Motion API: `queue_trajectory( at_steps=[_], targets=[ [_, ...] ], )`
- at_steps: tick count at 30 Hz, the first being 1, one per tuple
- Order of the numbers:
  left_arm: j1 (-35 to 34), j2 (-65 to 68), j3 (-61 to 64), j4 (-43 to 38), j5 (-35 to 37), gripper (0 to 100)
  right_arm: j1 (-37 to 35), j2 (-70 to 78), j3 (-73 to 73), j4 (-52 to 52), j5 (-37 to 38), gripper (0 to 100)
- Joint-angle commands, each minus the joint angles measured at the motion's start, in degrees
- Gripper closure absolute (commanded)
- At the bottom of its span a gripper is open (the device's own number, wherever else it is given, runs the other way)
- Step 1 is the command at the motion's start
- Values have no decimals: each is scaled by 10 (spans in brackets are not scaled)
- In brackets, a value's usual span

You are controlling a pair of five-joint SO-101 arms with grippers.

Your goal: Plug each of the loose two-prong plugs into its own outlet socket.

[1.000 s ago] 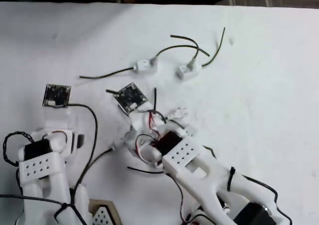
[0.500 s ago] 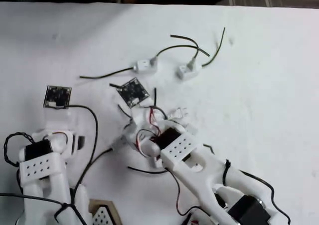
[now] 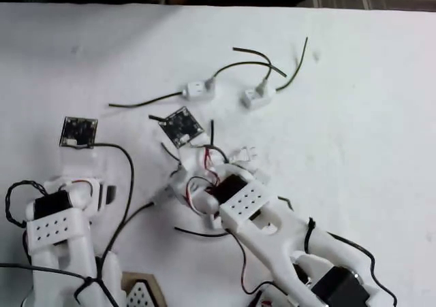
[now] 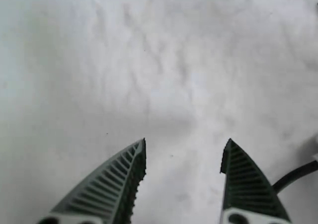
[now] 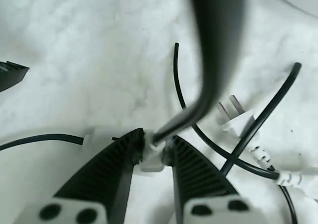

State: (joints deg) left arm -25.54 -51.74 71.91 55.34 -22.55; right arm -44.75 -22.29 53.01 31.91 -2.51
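**Q:** How is each pincer shown, and where is the task's thing?

**A:** The right gripper (image 5: 156, 139) is shown closed narrowly on a small white fitting (image 5: 151, 157) at the end of a black cord (image 5: 206, 75). This is just beside the black square module (image 3: 182, 126), on the arms' side. The left gripper (image 4: 187, 142) is held wide, with nothing between its jaws. A loose 2-prong plug (image 3: 244, 155) lies flat near that module.

**Q:** How is the plug to be handled?

**A:** It is judged light and rigid, on a springy cord that may swing it. It is best taken across the body's 2 flat sides, with the prongs left free. A smooth shell may slip.
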Motion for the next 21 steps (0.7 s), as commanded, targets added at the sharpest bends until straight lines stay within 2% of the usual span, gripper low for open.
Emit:
queue_trajectory(
  at_steps=[1, 11, 21],
  targets=[
    [-3, -12, -4, -10, -5, 749, -18, -3, -11, 19, 6, 981],
    [-3, -12, -4, -10, -5, 750, -22, -1, -11, 18, 3, 981],
    [-3, -12, -3, -10, -6, 751, -23, 97, -60, 31, -63, 981]
  ],
)
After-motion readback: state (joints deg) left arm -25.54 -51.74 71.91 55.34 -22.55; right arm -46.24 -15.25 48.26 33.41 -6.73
